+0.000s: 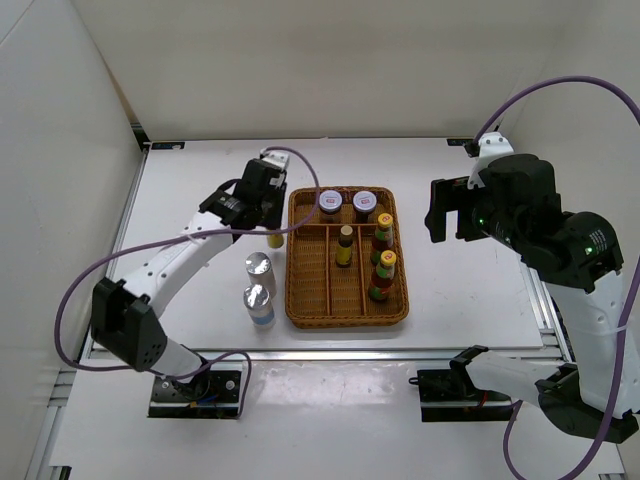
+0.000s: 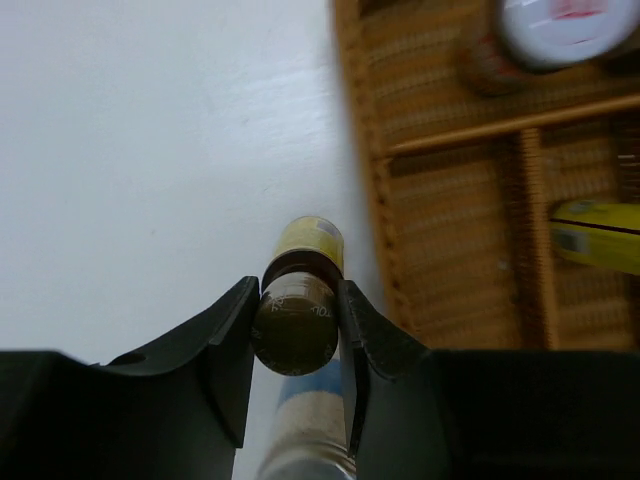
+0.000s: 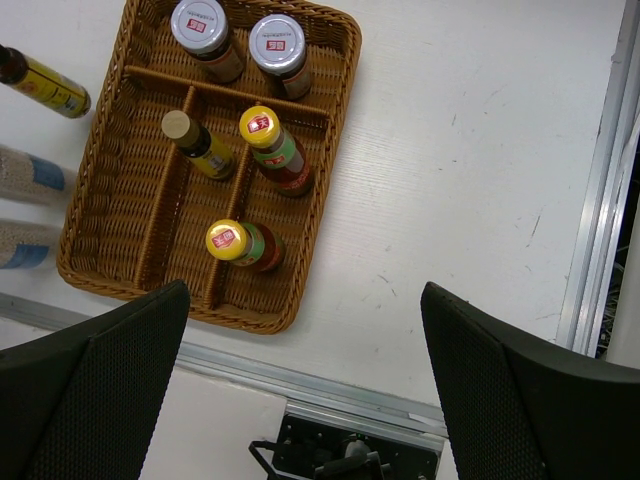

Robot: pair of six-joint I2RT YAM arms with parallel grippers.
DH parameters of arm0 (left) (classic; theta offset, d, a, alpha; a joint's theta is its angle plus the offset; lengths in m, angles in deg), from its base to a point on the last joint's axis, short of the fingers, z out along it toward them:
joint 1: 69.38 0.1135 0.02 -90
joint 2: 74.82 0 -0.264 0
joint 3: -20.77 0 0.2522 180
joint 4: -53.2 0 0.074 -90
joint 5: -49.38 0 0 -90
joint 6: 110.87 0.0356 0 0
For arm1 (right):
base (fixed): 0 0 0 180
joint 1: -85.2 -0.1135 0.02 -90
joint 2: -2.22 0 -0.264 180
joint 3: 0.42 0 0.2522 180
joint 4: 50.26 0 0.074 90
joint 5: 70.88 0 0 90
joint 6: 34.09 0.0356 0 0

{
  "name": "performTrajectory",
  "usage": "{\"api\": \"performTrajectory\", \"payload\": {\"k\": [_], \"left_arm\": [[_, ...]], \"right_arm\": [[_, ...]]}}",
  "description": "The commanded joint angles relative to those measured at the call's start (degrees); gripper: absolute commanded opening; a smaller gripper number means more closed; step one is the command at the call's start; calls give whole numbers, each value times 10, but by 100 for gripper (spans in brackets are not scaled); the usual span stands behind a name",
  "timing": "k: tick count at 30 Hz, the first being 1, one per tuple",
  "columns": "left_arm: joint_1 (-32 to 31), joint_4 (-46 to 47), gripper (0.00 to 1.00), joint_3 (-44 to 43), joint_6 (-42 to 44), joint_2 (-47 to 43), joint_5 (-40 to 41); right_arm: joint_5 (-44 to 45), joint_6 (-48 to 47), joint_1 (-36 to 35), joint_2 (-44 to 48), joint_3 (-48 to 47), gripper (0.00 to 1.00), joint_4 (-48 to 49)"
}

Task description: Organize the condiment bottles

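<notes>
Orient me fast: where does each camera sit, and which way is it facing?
Top external: above and behind the bases, looking down on the white table and brown wicker divided tray; both arms show.
Left wrist: on the left arm, looking down past the left jaws, shut on a small dark yellow-labelled bottle beside the tray.
Right wrist: high to the tray's right, looking down on it; the right jaws, open, frame the bottom.
Shared: all three show the tray and that bottle.

Left arm (image 1: 180,256): stretched forward, wrist tipped down | left gripper (image 2: 298,290): fingers clamped on small dark bottle (image 2: 296,330) at its cap | right arm (image 1: 560,240): raised, elbow folded | right gripper (image 3: 303,295): fingers wide apart, holding nothing
</notes>
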Motion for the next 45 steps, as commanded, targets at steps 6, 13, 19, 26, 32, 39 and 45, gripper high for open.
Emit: {"api": "performTrajectory", "payload": {"k": [6,13,19,26,32,39,45], "left_arm": [[-136,32,11,-130,50,-94,-27],[-202,32,11,-109,56,-87,-117],[-232,32,11,-102,49,-45,-150],[-238,10,11,-133,36,38,-136],[-238,-16,15,-158,30,95,-117],[-238,-16,29,-158,25,114,-124],[-238,-16,95,-163,30,104,-136]], "right_arm": [[4,1,1,9,-1,99,22],[14,1,1,9,-1,99,22],[14,1,1,9,-1,99,22],[20,1,1,9,-1,99,16],[26,1,1,9,-1,99,16],[32,1,1,14,4,99,16],[32,1,1,14,4,99,16]]}}
